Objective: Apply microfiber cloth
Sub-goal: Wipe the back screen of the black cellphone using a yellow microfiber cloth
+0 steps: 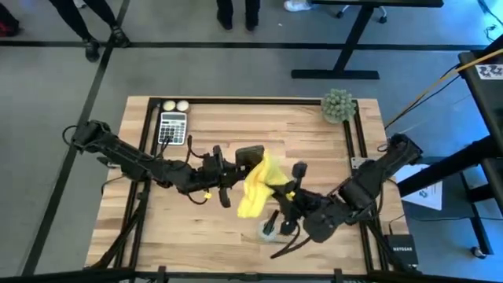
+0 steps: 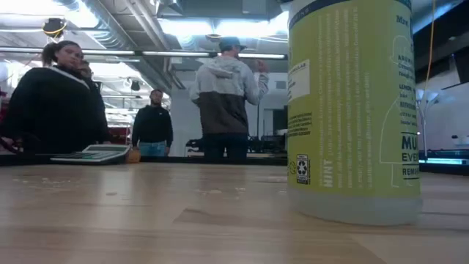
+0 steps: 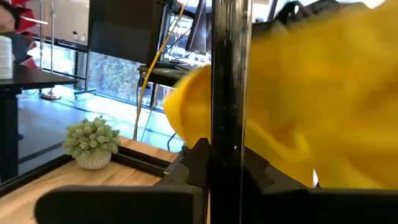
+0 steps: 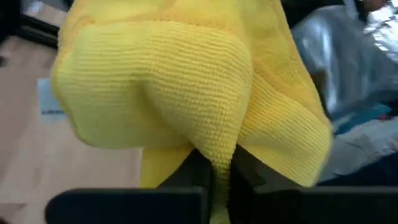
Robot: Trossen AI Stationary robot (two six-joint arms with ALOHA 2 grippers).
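Centrally, one yellow cloth pinched in my right gripper; my left gripper clamps one black phone; one calculator, two pale balls

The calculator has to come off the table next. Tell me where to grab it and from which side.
Come straight down from above and close the tool across the calculator at its two long edges. It lies flat, keys up, so only its narrow width is likely to fit between the fingers. Stay mid-length, because two pale balls sit just past its far end.
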